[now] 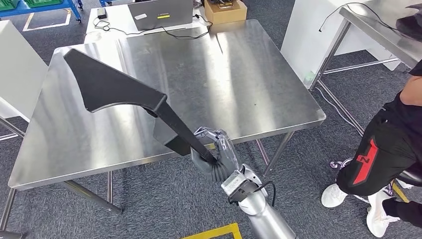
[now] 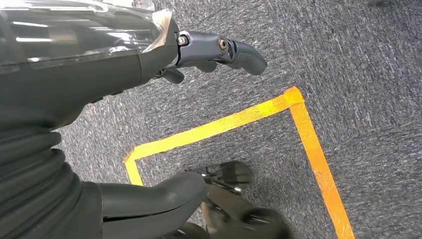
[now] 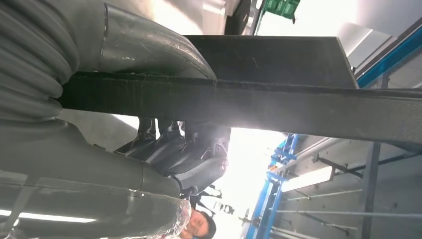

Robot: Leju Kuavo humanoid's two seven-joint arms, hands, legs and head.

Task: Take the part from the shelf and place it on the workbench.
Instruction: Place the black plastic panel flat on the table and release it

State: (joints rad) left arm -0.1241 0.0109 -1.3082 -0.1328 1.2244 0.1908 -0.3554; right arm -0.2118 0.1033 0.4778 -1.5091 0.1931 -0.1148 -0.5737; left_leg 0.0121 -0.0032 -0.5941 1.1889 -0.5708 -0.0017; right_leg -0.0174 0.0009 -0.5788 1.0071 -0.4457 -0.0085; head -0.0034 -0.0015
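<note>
Right hand, fingers clamped on the long black part, carries it above the steel worktop; lowering and release should follow, left hand holding nothing.

One black part, two steel workbenches, one laptop, one cardboard box.

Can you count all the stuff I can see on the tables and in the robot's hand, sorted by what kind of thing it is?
Black part, held by the right hand over the steel workbench: 1
Laptop on the white table behind: 1
Cardboard box: 1
Small black power adapter: 1
Total: 4 things, plus the cables and a black item on the right table
</note>
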